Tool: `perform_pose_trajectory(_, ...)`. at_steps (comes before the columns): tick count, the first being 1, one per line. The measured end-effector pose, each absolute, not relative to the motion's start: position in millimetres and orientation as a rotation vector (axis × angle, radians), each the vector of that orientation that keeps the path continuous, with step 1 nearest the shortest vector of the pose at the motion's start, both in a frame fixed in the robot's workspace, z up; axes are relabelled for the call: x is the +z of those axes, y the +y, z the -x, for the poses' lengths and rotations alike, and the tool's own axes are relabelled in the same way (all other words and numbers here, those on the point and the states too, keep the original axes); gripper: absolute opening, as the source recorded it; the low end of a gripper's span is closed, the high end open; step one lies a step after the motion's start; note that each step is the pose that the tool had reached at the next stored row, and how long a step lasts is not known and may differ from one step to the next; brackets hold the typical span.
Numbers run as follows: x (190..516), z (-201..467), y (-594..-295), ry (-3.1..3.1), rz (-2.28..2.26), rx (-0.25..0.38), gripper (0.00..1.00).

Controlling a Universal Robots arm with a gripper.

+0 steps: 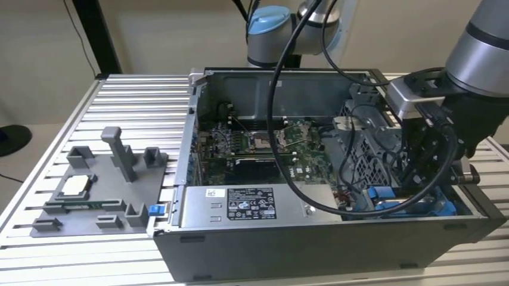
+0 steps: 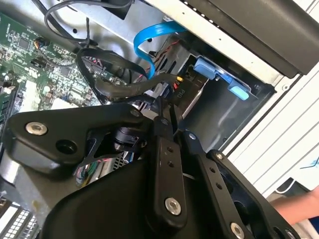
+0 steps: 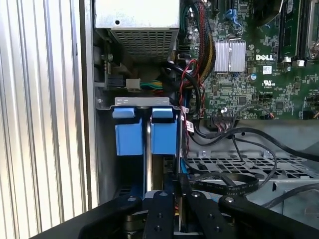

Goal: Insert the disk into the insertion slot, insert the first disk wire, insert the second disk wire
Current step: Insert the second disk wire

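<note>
The fingers (image 3: 162, 209) were drawn narrow, their tips almost together. Whether anything thin was pinched between them could not be made out, since the gripper's own black linkage covered the spot in both wrist views. The gripper (image 3: 177, 188) hung low inside the open computer case (image 1: 318, 250), at the near corner on the exterior view's right, just above the drive bay.

The disk (image 3: 130, 139) sat in the insertion slot (image 3: 142, 101), directly ahead of the fingertips. Its two bright blue bracket tabs lay side by side against the slot's grey metal lip. Its long axis ran from those tabs back toward the gripper. Only the blue bracket and a slim pale strip between the two tabs showed. The metal body and label were hidden by the bay walls and the gripper, so how deeply it was seated could not be judged.

In the second wrist view a blue ribbon cable (image 2: 144, 37) arched over the bay, and a flat black cable (image 2: 124, 88) ended near the fingertips, its plug hard to make out.

Beside the slot stood the grey perforated cage (image 3: 234, 162), draped with loose black wires (image 3: 234, 186). The power-supply box (image 1: 247, 205) lay along the case's near wall, with the motherboard (image 1: 270, 143) beyond it. The case stood on a ribbed aluminium table (image 1: 135, 101), right beside a grey parts fixture (image 1: 95, 190).
</note>
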State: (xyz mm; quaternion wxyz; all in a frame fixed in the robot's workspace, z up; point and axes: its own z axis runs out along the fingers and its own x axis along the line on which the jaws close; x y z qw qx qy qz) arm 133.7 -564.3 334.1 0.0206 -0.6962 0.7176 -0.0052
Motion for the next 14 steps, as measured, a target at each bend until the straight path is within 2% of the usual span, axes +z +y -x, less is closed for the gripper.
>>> perform_pose_trajectory(5, 344.9, -134.4, -564.4, 2.230, 2.164, -0.005, 0.00)
perform_pose_trajectory(14, 344.5, -135.9, -567.4, 2.231, 2.165, -0.003, 0.00)
